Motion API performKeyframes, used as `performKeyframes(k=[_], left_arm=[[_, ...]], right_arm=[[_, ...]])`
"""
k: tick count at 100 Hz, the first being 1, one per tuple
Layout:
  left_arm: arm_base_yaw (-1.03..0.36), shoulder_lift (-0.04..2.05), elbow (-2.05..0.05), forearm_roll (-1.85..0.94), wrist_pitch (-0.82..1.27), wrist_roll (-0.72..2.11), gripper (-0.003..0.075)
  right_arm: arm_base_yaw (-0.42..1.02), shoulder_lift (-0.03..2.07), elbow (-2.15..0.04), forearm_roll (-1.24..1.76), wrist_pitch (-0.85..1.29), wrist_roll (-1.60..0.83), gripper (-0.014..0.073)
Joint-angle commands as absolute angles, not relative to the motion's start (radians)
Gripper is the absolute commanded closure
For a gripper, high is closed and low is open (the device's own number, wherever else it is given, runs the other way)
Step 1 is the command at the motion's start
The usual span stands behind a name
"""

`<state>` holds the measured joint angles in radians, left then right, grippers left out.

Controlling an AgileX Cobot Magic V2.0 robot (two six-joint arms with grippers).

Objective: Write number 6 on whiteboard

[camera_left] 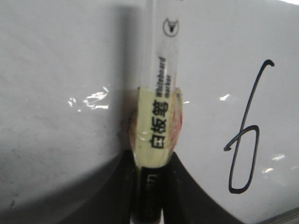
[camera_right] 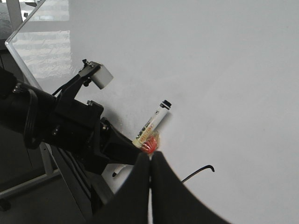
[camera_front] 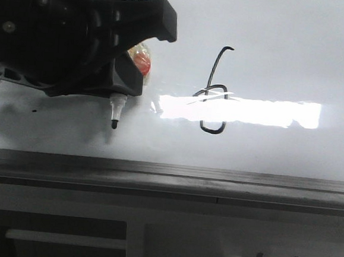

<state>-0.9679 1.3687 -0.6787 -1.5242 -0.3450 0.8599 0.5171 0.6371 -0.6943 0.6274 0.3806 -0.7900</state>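
The whiteboard (camera_front: 274, 47) fills the front view, with a bright glare across it. The number 6 (camera_front: 215, 90) is drawn on it in thin black line, and also shows in the left wrist view (camera_left: 245, 140). My left gripper (camera_front: 139, 57) is shut on a whiteboard marker (camera_front: 117, 107), whose black tip points down to the left of the 6 and apart from it. The left wrist view shows the jaws closed on the marker's (camera_left: 156, 126) black band. My right gripper (camera_right: 150, 158) is shut and empty, held back from the board and the left arm (camera_right: 60, 121).
A grey metal rail (camera_front: 168, 179) runs along the board's lower edge. A small black dot (camera_front: 34, 111) sits on the board at far left. The board's corner and stand (camera_right: 18, 56) show in the right wrist view.
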Motion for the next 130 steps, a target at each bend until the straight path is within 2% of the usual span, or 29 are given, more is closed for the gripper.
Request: performKeyframes(k=[1, 10, 29, 36, 59, 78, 108, 122, 130], left_arm=[[-0.954, 1.410, -0.679, -1.543, -0.445, 0.853, 0.0735], [-0.954, 1.414, -0.679, -1.543, -0.438, 0.853, 0.0685], [-0.954, 1.414, -0.679, -1.543, -0.445, 0.851, 0.0411], [-0.954, 1.414, -0.679, -1.543, -0.454, 0.851, 0.0367], [-0.954, 1.414, -0.679, -1.543, -0.456, 0.851, 0.0360], [-0.954, 1.392, -0.707, -1.450, -0.406, 0.863, 0.0264], [-0.980, 1.206, -0.722, -1.297, -0.335, 0.933, 0.0272], [-0.980, 1.117, -0.700, -1.297, -0.323, 0.993, 0.0314], [-0.980, 1.110, -0.679, -1.297, -0.373, 0.996, 0.0367]], right_arm=[[0.509, 0.634, -0.730, 0.648, 0.322, -0.785, 0.0659], [0.509, 0.634, -0.730, 0.648, 0.322, -0.783, 0.0659], [0.509, 0.634, -0.730, 0.648, 0.322, -0.783, 0.0659], [0.509, 0.634, -0.730, 0.648, 0.322, -0.782, 0.0659], [0.509, 0.634, -0.730, 0.648, 0.322, -0.782, 0.0659], [0.509, 0.634, -0.730, 0.648, 0.322, -0.782, 0.0659], [0.509, 0.573, -0.730, 0.648, 0.329, -0.782, 0.0659], [0.509, 0.506, -0.714, 0.590, 0.327, -0.782, 0.0659], [0.509, 0.486, -0.679, 0.582, 0.301, -0.782, 0.0659]])
